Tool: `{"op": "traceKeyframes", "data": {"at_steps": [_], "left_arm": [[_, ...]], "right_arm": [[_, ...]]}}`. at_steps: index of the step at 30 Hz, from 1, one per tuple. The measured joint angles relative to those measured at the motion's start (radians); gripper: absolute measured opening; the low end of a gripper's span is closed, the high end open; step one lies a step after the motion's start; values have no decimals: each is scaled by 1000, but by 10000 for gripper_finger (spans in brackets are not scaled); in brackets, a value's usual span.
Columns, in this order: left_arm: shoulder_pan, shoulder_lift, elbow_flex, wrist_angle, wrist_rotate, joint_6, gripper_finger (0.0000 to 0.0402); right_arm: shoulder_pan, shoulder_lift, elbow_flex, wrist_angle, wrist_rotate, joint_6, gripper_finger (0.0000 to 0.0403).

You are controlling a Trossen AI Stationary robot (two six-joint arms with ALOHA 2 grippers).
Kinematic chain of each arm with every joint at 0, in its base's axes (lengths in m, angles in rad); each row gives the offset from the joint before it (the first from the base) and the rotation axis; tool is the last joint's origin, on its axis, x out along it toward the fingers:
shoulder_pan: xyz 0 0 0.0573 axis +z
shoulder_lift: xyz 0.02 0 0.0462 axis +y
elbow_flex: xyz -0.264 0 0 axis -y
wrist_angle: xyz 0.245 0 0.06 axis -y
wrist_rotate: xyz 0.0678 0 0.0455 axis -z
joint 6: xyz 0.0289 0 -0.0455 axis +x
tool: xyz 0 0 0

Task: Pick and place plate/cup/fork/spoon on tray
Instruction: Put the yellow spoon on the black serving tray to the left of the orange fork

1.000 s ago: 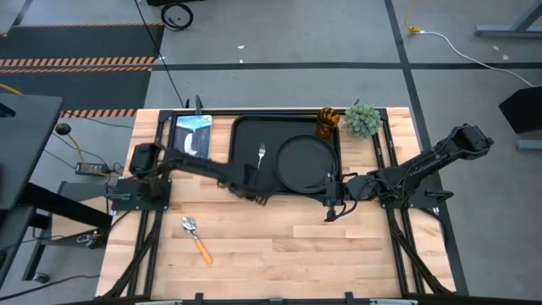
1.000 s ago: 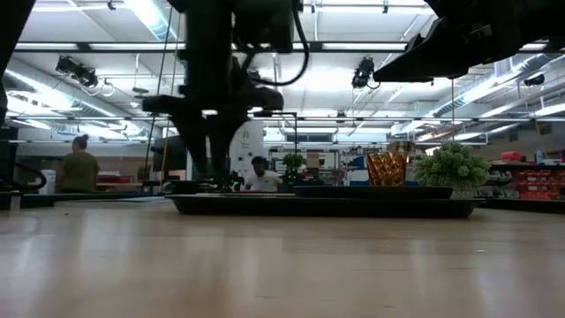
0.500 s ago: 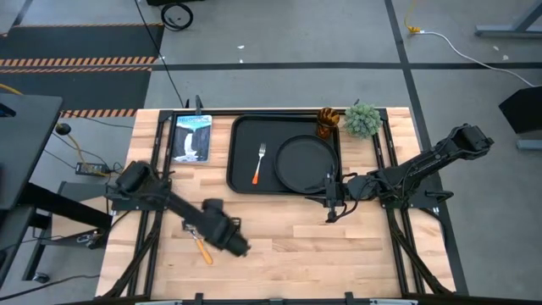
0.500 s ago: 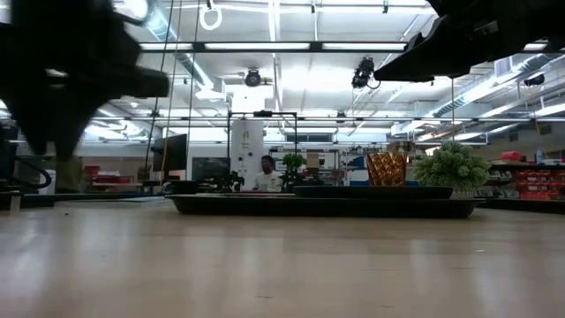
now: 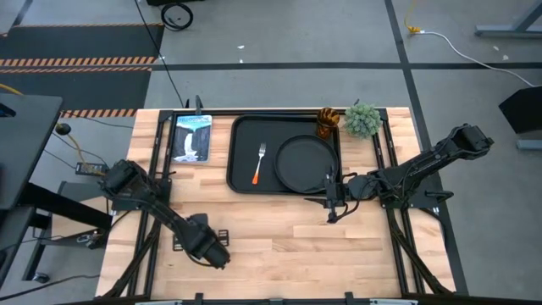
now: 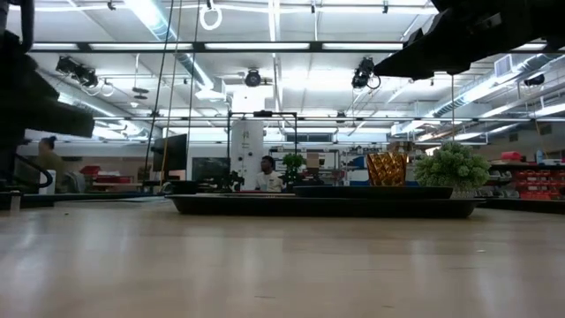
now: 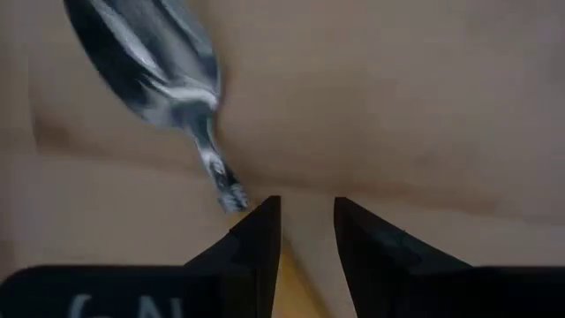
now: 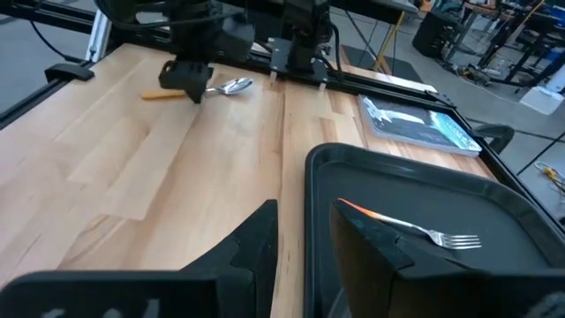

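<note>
1. Tray [image 5: 240,125] sits far-centre on the bench [image 5: 279,246]. On it: plate [image 5: 305,163] in the right half, fork [image 5: 258,165] lying in the left half, tines toward the far edge.
2. Cup [image 5: 327,123] stands at the tray's far right corner, just beside a small green plant [image 5: 362,119]. From above I cannot tell whether it is on the tray rim or just outside it.
3. Spoon [image 8: 228,87] is not yet on the tray. It lies on the bench, near left, well apart from the tray.
4. Left gripper [image 7: 302,231] is down over the spoon's handle. Fingers [image 7: 261,231] stand a narrow gap apart, with a strip of yellow-orange handle showing between them. No firm contact is visible, so I judge it not yet gripped.
5. Right gripper [image 8: 305,231] waits at the tray's near right edge, fingers slightly parted, holding nothing.
6. Handling judgement: the spoon looks light and stiff, and its polished bowl looks slippery. It lies flat on the wood, so there is little height to pinch. Best hold is across the handle, near the neck, with the fingers low to the bench.
7. Risk: closing off-centre could let the spoon pivot or skid away.
8. A booklet [image 5: 191,135] lies left of the tray and is not part of the task.
</note>
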Motion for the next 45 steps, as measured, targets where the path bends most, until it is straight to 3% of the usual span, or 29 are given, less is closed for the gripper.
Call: {"op": "traceKeyframes", "data": {"at_steps": [4,9,20,27,38,45], "left_arm": [[-10,0,-6,21,96,-12,116],[-24,0,37,-23,13,-6,116],[-67,0,72,-122,109,-34,116],[-78,-15,-1,-105,118,-36,116],[-83,-111,-196,115,92,-32,115],[-80,-129,-206,132,81,-31,57]], "right_arm": [[0,0,0,0,0,1,112],[0,0,0,14,0,-1,112],[0,0,0,14,-3,-2,112],[1,0,0,14,-26,0,112],[1,0,0,15,-28,1,112],[1,0,0,15,-28,1,112]]}}
